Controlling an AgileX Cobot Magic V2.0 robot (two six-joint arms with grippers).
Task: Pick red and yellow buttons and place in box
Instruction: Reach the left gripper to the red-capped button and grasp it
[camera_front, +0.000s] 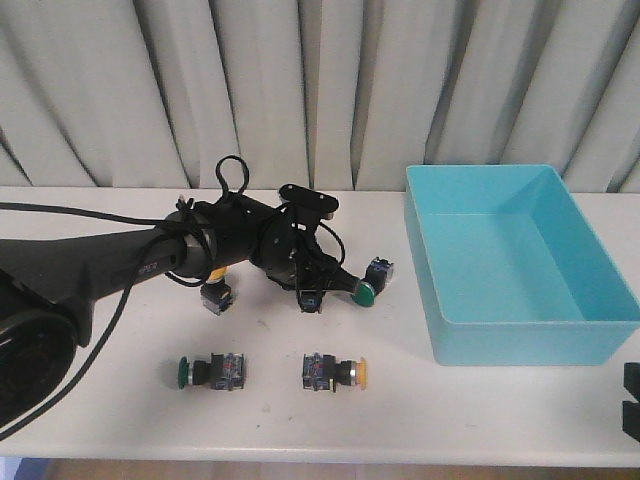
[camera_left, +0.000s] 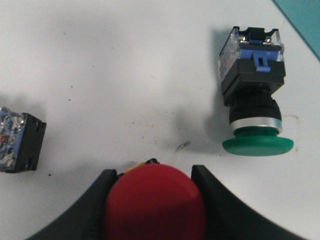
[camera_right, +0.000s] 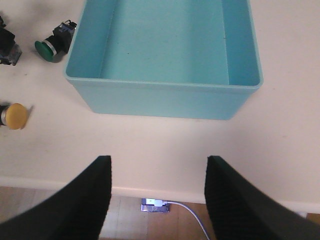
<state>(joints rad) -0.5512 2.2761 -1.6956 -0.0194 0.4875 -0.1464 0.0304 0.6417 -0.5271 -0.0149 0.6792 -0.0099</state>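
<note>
Left gripper (camera_left: 155, 200): we see it clamping a red button (camera_left: 155, 202). Right gripper (camera_right: 157, 200): wide apart, bare, near the turquoise box (camera_right: 165, 102).

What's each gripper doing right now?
Left gripper: shut on the red button.
Right gripper: open, holding nothing.

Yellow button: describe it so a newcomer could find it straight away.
Start from the big blue box on the right side of the white table. Left of it, near the table's front edge, two buttons lie on their sides in a row. The yellow button is the one nearer the box, its yellow cap facing the box; its neighbour, the green button, has a dark green cap.
</note>
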